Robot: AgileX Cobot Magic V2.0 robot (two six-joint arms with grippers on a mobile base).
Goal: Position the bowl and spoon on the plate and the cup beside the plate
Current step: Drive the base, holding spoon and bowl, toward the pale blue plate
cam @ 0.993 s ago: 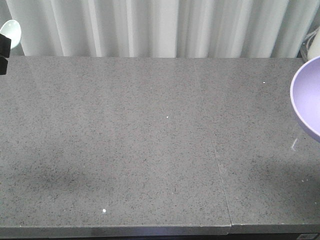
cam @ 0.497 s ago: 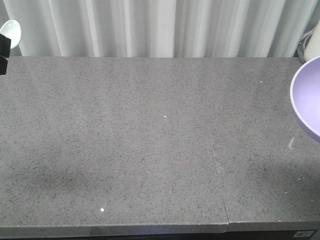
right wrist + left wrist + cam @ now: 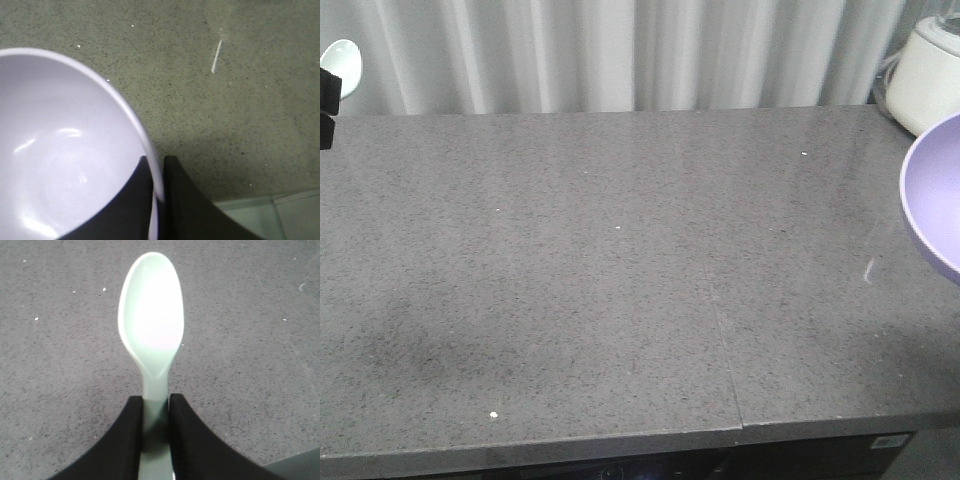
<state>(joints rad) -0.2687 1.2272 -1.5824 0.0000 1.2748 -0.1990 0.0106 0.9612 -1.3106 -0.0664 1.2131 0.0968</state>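
On the left, the left pincer (image 3: 156, 407) is clamped on the handle of the spoon (image 3: 151, 315), whose mint head juts past the fingertips above the grey counter (image 3: 60, 365). The spoon looks light, stiff and slick, so the thick handle seems the right hold. On the right, the right pincer (image 3: 157, 172) pinches the rim of the bowl (image 3: 60, 165), one finger inside, one outside. This smooth, light plastic could swivel in such an edge grip. Neither plate nor cup shows.

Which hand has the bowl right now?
The right hand: it pinches the purple bowl by its rim. The left hand grips the mint spoon by its handle.
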